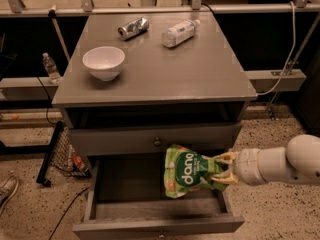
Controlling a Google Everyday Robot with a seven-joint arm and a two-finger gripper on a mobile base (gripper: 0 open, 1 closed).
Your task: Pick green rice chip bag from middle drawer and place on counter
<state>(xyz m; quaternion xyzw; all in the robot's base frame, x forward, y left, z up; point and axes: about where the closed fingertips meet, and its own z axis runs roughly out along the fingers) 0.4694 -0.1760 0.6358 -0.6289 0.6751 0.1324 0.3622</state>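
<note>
The green rice chip bag (186, 171) is held sideways above the right part of the open middle drawer (125, 189), lifted off its grey floor, with its top edge level with the drawer front above. My gripper (221, 169) reaches in from the right and is shut on the bag's right edge. My white arm (285, 161) extends from the right side. The counter (165, 66) is the grey cabinet top above.
On the counter stand a white bowl (103, 62) at the left, a crushed can (133, 27) and a clear plastic bottle (178, 33) at the back. A shut drawer front with a round knob (157, 142) sits above the open drawer. A water bottle (50, 68) stands at the left.
</note>
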